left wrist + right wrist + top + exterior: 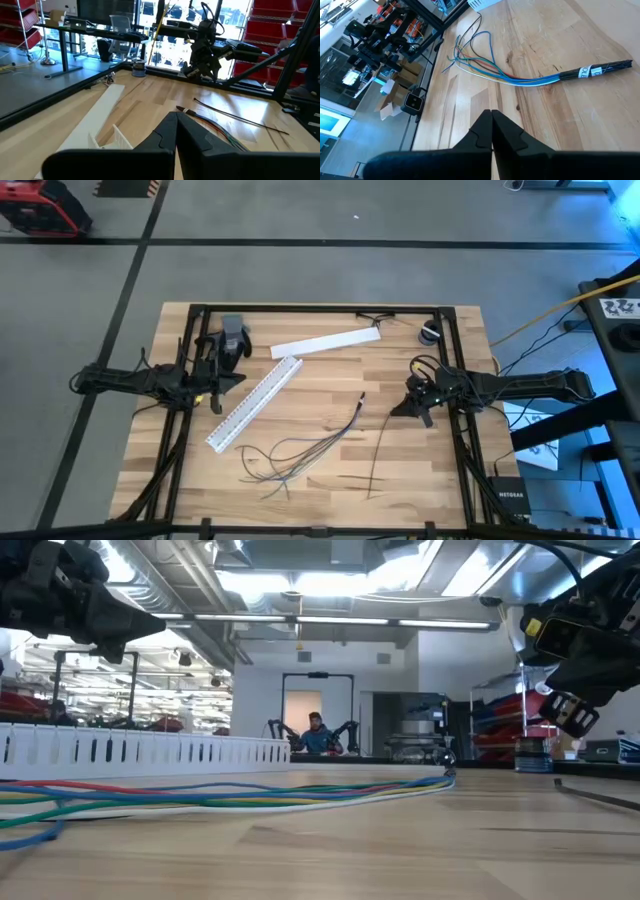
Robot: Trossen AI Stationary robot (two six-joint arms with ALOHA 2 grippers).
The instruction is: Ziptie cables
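Cables [310,448]: loose on table [330,490]. Left gripper [222,380]: pressed together, over slotted channel [254,402]. Right gripper [418,406]: pressed together, beside cables' bundled end.

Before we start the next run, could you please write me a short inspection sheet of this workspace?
Surface: wooden table, in a dark frame.
Job's things: cables loose near the front, fanned at one end, joined under a labelled sleeve at the other; one black zip tie apart.
Clutter: white slotted channel, flat white strip, small round item at the back corner.
Grippers: left gripper shut, near the channel; right gripper shut, above the bundle; both empty.
Cables: yellow cord off the right side.
Surroundings: a person far behind the table.
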